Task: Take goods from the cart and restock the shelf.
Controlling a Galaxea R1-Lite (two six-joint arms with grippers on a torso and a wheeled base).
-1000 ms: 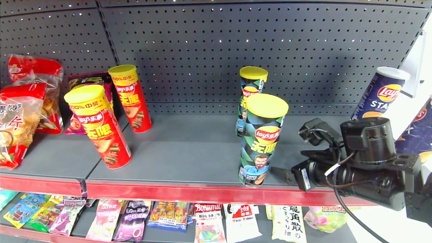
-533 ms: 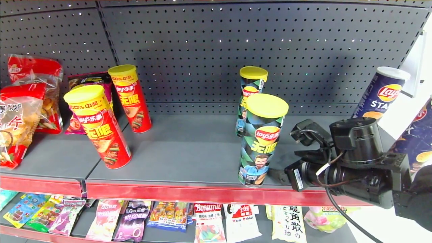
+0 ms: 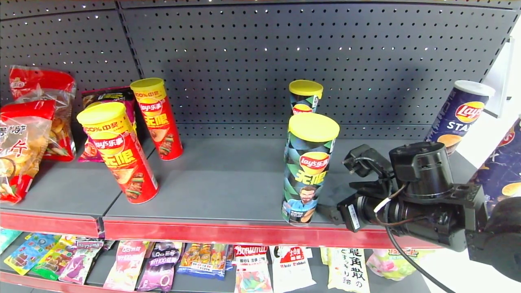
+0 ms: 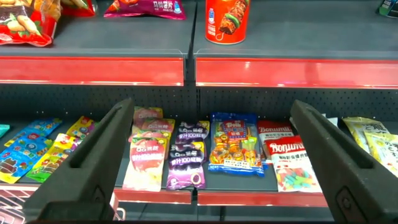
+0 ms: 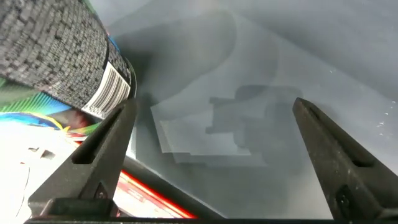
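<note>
A green-and-black chip can (image 3: 309, 171) with a yellow lid stands upright at the front of the grey shelf (image 3: 228, 183). My right gripper (image 3: 330, 212) sits low on the shelf just right of the can's base. In the right wrist view the right gripper (image 5: 214, 112) is open, nothing lies between its fingers, and the can (image 5: 56, 68) is outside one finger (image 5: 115, 140), close against it. My left gripper (image 4: 211, 109) is open and hangs in front of the lower shelf, below the red shelf edge (image 4: 186, 71).
A second green can (image 3: 305, 95) stands behind the first. Two red cans (image 3: 118, 152) (image 3: 156, 118) and snack bags (image 3: 28, 134) stand on the left, a blue can (image 3: 458, 116) at the far right. Candy bags (image 3: 203, 260) fill the lower shelf.
My right arm has slid left along the shelf, and the front green can has shifted a little left, now covering more of the can behind it.
</note>
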